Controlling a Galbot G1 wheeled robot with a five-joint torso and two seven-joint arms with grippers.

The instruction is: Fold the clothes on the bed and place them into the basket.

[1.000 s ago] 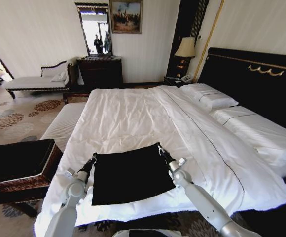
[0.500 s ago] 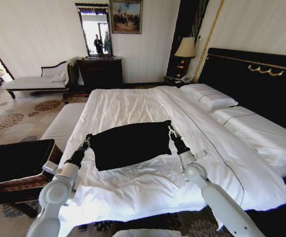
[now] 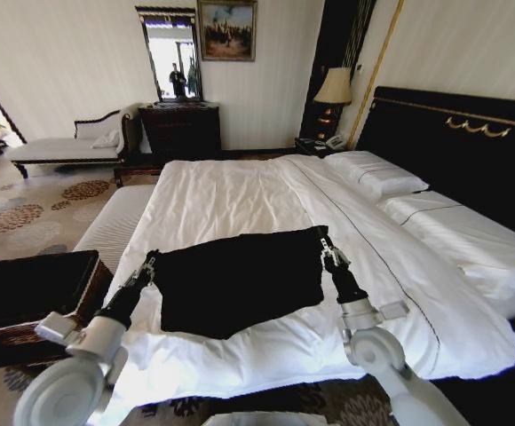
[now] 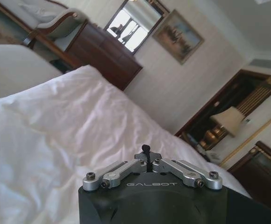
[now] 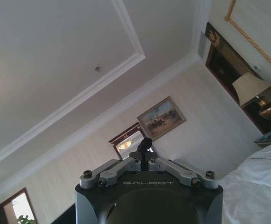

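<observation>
Bed (image 3: 240, 191): broad white duvet spread before me, pillows by the black headboard at my right; it lies as it lay half a second ago.
Basket (image 3: 31, 288): dark wicker with a black inside, on a dark wooden bench off the bed's left side, near my left arm; in the same spot as before.
T-shirt (image 3: 240, 280): black, stretched flat between my two pincers over the near part of the duvet; half a second ago it bulged in a rounder heap and sat a little farther up the bed; now it spreads wider, its near edge sagging to a blunt point onto the duvet; the lettering does not face me.
Left gripper (image 3: 151, 259): at the shirt's left upper corner; my arm has swung outward and its elbow has sunk lower than before; fingers pressed together on the cloth; in the left wrist view the fingers (image 4: 146, 150) stand as one thin closed tip above the duvet.
Right gripper (image 3: 326, 240): at the shirt's right upper corner, farther right and nearer me than half a second ago; clamped on the fabric; in the right wrist view the fingers (image 5: 146, 143) meet in a single dark tip.
</observation>
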